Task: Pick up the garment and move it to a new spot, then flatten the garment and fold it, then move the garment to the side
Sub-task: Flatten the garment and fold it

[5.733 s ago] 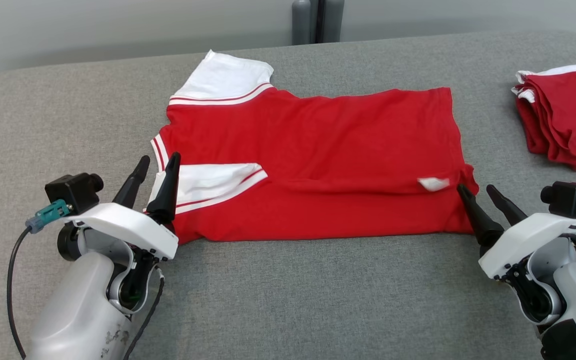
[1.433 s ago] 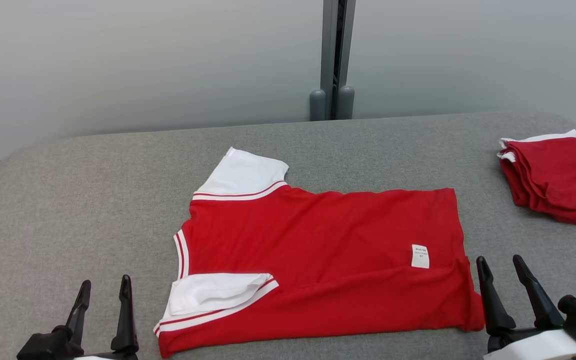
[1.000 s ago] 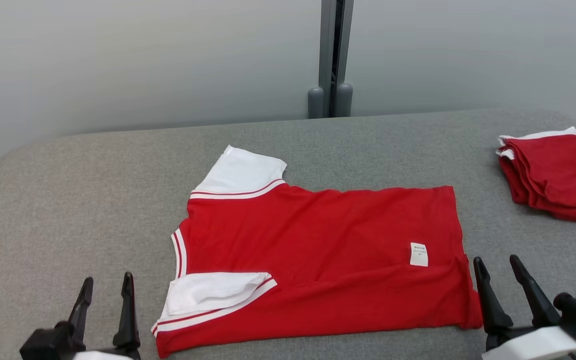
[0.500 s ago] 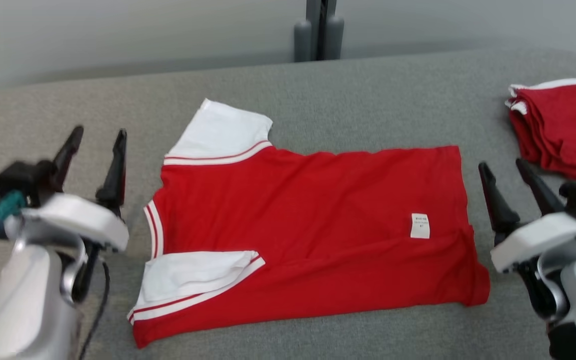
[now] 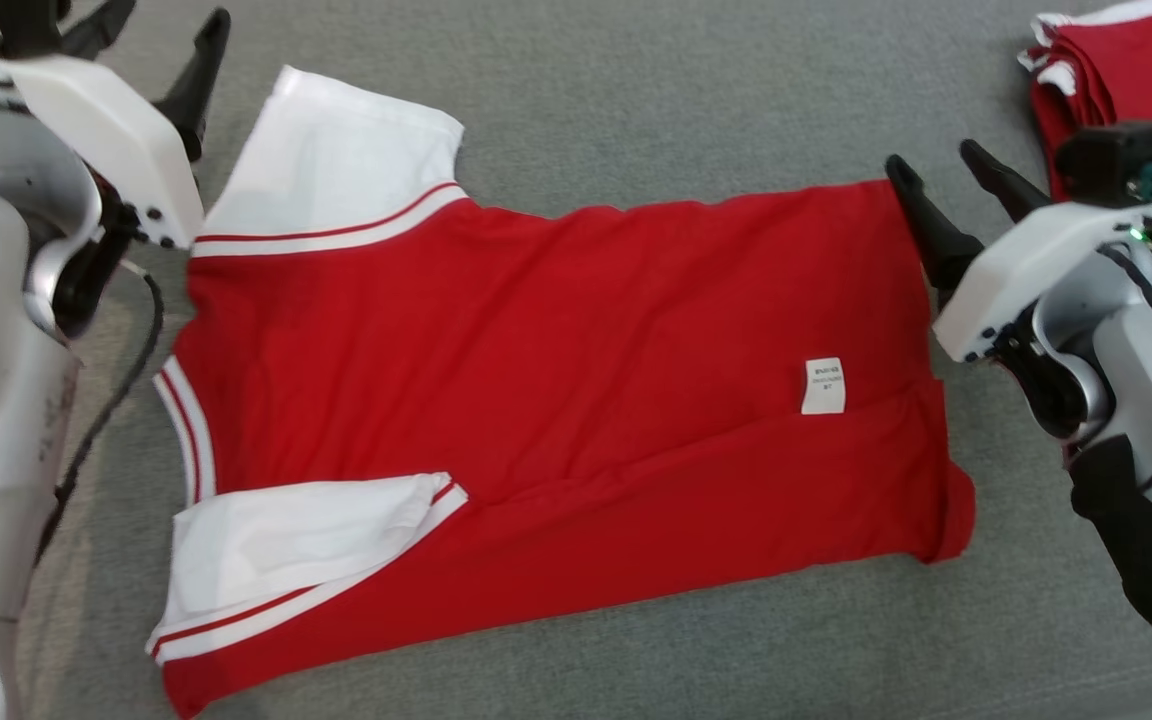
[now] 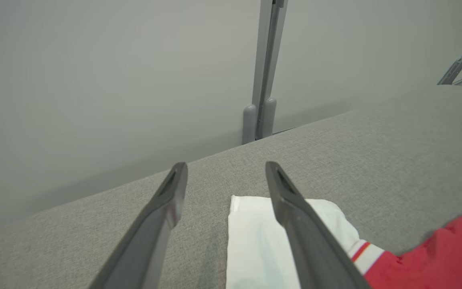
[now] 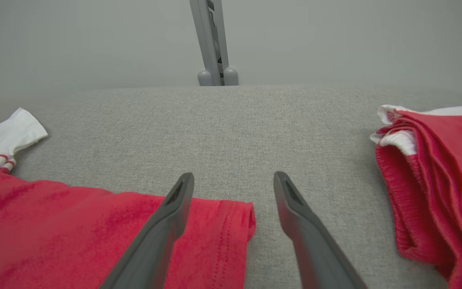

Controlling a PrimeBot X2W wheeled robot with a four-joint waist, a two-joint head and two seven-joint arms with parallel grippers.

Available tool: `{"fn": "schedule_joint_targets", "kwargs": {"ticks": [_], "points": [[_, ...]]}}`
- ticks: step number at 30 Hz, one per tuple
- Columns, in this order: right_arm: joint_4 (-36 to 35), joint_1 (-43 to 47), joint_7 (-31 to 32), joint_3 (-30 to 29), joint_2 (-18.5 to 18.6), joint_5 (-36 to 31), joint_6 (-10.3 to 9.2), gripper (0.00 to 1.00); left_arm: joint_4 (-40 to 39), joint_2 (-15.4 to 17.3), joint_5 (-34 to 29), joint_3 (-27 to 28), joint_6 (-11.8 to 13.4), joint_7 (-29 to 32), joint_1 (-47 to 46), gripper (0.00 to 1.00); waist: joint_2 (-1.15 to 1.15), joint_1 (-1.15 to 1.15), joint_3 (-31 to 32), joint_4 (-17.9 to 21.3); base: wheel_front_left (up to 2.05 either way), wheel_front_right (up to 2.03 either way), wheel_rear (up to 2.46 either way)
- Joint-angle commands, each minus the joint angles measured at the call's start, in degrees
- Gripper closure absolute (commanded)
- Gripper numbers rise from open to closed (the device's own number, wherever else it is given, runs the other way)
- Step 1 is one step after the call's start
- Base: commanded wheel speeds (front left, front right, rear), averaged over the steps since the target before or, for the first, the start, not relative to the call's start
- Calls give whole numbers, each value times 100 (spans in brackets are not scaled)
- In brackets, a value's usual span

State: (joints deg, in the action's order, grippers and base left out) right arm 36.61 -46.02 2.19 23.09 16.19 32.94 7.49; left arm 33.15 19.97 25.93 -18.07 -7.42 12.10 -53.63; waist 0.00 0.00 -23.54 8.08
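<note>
The garment (image 5: 556, 370) is a red T-shirt with white sleeves, spread out on the grey padded table (image 5: 656, 90). Its near long edge is folded over, with the near sleeve (image 5: 296, 540) lying on top. A small white label (image 5: 823, 385) shows near the hem. My left gripper (image 5: 151, 35) is open just left of the far white sleeve (image 6: 255, 241); its right finger hangs over that sleeve in the left wrist view. My right gripper (image 5: 934, 160) is open at the far hem corner (image 7: 223, 224), its left finger over the red cloth. Neither gripper holds anything.
A stack of folded red garments (image 5: 1136, 60) lies at the table's far right, close to my right gripper and also on the right of the right wrist view (image 7: 435, 180). A grey post (image 6: 261, 80) stands against the pale wall behind the table.
The head camera has tipped down and closer to the table. Both arms have reached forward along the shirt's sides to its far corners. Both grippers have stayed open and the shirt lies as before.
</note>
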Motion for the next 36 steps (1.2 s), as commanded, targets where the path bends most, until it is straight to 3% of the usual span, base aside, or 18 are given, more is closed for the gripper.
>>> {"fn": "schedule_joint_targets", "kwargs": {"ticks": [1,11,20,32,33,34,35,36], "points": [[50,-117,65,69,4,90,1,0,81,45,83,-57,-5,73,-156,0,0,0,-191,186,0,0,0],[320,-856,783,1045,-183,861,1,0,1128,424,714,-918,-6,1106,-1145,0,0,0,-463,643,0,0,0],[462,-1240,816,1613,-278,1306,1,0,1819,547,1013,-1384,-6,1414,-1552,0,0,0,-675,948,0,0,0],[843,-1582,913,1997,-397,1639,1,0,2407,489,1141,-1667,-7,1503,-1719,0,0,0,-795,983,0,0,0],[875,-1617,906,2017,-404,1671,1,5,2436,449,1205,-1679,-7,1521,-1703,0,0,0,-812,979,0,0,0],[931,-1650,929,2048,-399,1690,1,52,2460,405,1248,-1672,-7,1533,-1713,21,0,0,-831,968,0,0,0],[970,-1674,936,2076,-402,1712,1,100,2463,374,1279,-1685,-8,1513,-1732,56,0,0,-843,956,0,0,0],[1000,-1694,907,2079,-400,1745,1,100,2440,351,1288,-1718,-7,1451,-1749,56,0,0,-851,934,0,0,0]]}}
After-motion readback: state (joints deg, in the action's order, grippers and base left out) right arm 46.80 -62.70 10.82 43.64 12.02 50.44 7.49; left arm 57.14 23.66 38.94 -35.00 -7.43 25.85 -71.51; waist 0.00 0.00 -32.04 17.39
